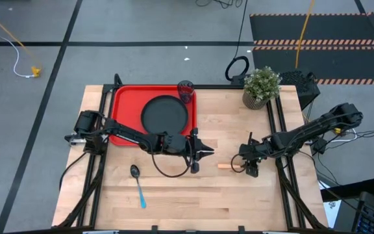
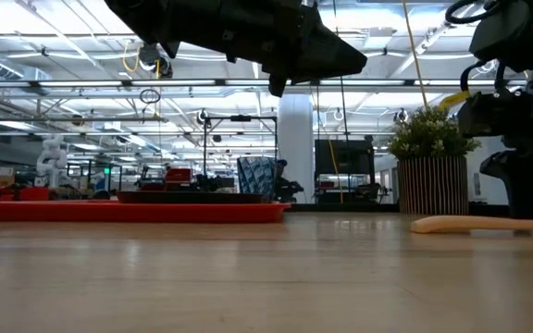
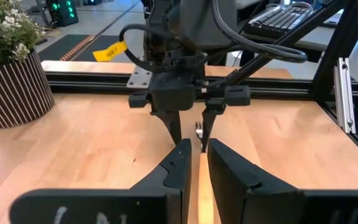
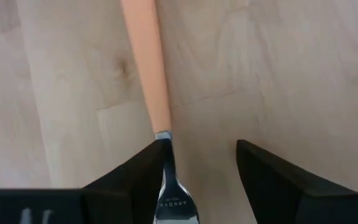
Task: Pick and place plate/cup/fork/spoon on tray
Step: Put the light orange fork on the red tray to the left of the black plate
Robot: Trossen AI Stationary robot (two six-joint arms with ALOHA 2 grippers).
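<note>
Fork (image 4: 146, 68) step: right gripper (image 4: 197, 180) jaws released astride its neck on desk (image 1: 239, 195); left gripper (image 1: 197, 153) jaws slightly parted, empty. Next: clench, lift to tray (image 1: 119, 104).

potted plant (image 1: 261, 87), wooden table (image 1: 239, 195)
</note>
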